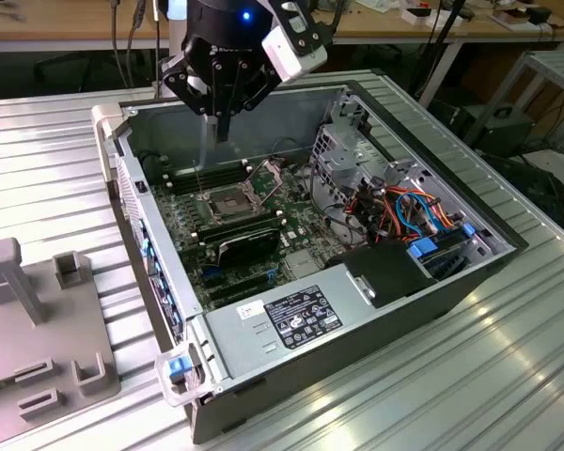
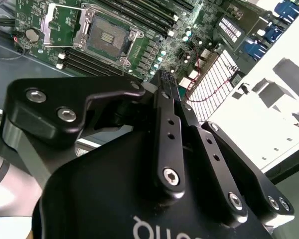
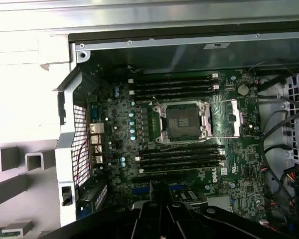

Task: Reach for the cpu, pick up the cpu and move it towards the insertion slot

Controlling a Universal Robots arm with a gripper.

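Hovering above the motherboard (image 1: 291, 221), the gripper (image 1: 223, 130) had its fingers (image 2: 163, 92) drawn together; I couldn't tell whether they pinched the cpu. The insertion slot (image 1: 227, 200) lay just below, between memory slots (image 3: 174, 84).

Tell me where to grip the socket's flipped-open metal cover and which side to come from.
Grip the free rail of the metal cover, the edge farthest from the insertion slot, pinching across the thin sheet. Come from above: the cover stands hinged open and tilted up, so that rail is likely the most exposed part, and memory slots crowd two sides.
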